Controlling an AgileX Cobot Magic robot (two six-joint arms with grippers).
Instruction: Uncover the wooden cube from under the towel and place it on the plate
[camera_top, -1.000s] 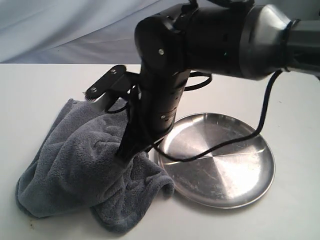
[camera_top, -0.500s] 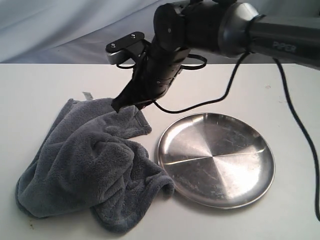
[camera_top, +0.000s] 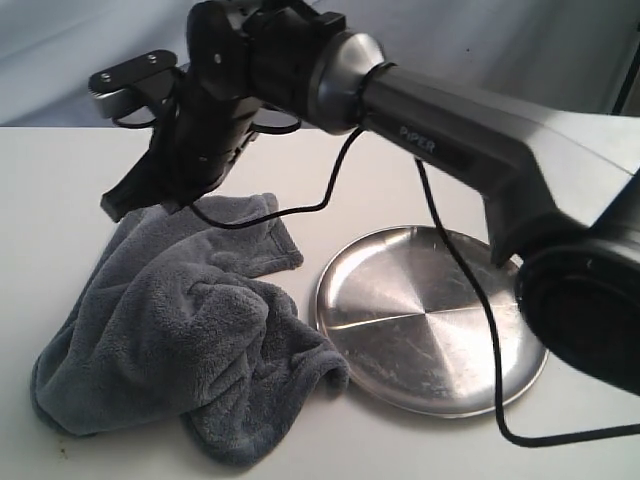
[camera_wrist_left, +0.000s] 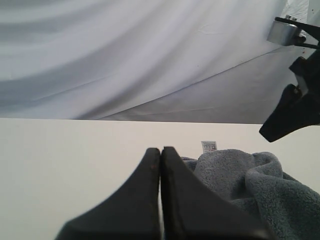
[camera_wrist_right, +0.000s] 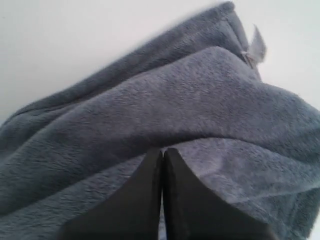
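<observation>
Fluffy crumpled grey plush towel (camera_top: 170, 330), round scratched shiny steel plate (camera_top: 400, 345) beside

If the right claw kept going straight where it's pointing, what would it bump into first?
Most likely the towel: the shut right claw points straight at its grey folds. How far off they are is hard to tell.

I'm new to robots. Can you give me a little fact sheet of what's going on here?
Towel: dark grey, heaped beside the plate
Plate: shiny metal, nothing on it
Wooden cube: not visible
Right gripper: shut, over the towel
Left gripper: shut, near the towel
</observation>
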